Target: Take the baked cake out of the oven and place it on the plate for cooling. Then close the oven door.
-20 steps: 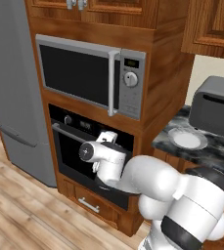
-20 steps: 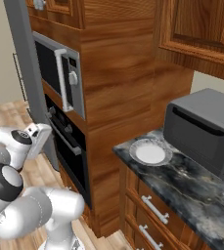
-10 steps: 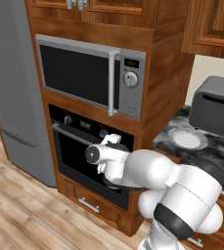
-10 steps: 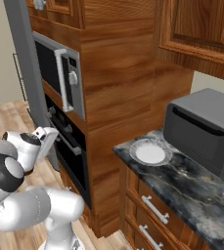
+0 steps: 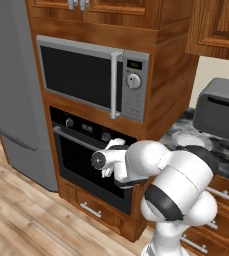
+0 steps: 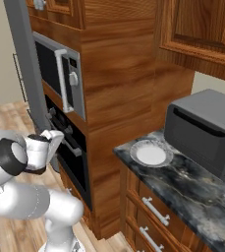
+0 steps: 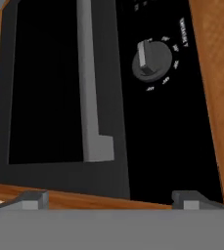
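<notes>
Pincer at the closed oven door

Our pincer (image 7: 108, 197) hangs wide open near the oven door (image 5: 81, 165) handle (image 7: 89, 93); the plate (image 6: 151, 153) sits on the counter (image 6: 192, 189).

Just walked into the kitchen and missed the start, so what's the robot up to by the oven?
The robot arm has its tool right in front of the oven, open and holding nothing. The oven door is shut, and the hand view looks at the end of its silver handle and a round knob. The plate sits bare on the dark counter next to the grey toaster box. So the door has yet to be opened.
</notes>
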